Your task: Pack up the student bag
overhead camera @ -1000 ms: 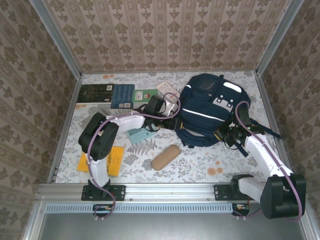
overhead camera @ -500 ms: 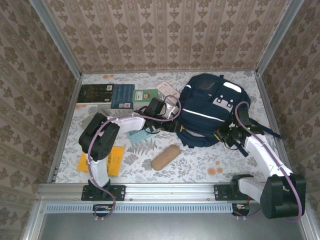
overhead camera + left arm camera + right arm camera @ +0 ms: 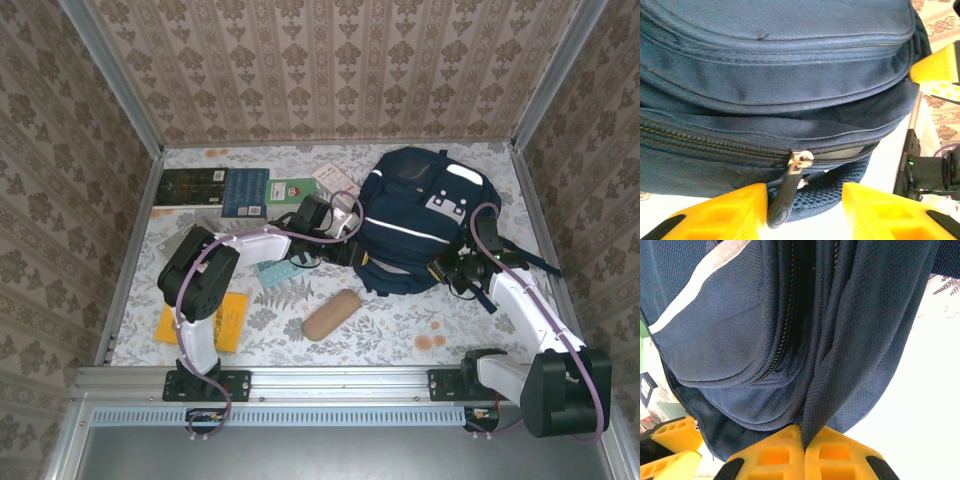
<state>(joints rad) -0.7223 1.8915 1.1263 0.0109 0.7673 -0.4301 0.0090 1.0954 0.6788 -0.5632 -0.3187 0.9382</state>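
The student bag, navy with white stripes, lies at the back right of the table. My left gripper is at its left lower edge. In the left wrist view that gripper stands open around the dark zipper pull, which hangs from a metal slider close to the left finger. My right gripper is at the bag's near right corner. In the right wrist view it is shut on a dark fold of the student bag.
Books and cards lie at the back left. A teal card is under the left arm, a brown pouch at centre front, an orange notebook at front left. Patterned walls close three sides.
My left gripper has edged slightly toward the front at the bag's lower edge. The right gripper stays shut on the fold of the bag.
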